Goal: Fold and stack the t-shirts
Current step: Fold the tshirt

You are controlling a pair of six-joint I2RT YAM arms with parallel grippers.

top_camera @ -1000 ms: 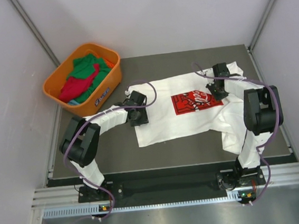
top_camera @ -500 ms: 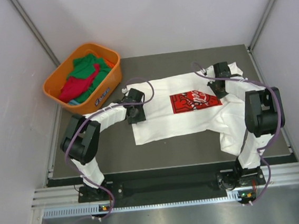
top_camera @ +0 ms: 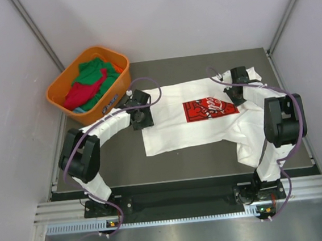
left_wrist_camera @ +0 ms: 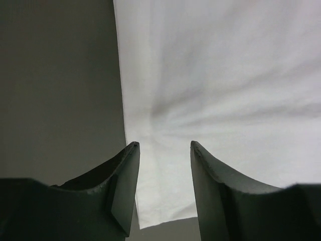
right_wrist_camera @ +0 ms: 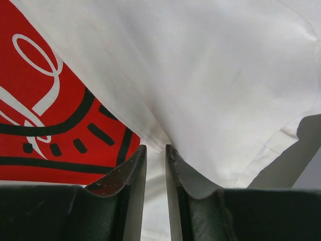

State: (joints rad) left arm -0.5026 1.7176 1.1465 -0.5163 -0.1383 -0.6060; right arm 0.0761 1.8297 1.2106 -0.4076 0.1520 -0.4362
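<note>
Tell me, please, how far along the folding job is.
Done: the white t-shirt lies spread out, no fold yet. In hand: the right fingers seem to pinch it beside the print; the left fingers stand open over its edge. Left: green and red shirts wait in the basket.

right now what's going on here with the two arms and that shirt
Two robot arms are working on a white t-shirt spread print-up on the table. The right hand looks pinched on a fold of cloth beside the red print. The left hand hovers open at the shirt's left edge, holding nothing. The shirt is not yet folded, and green and red shirts wait in the orange basket.
</note>
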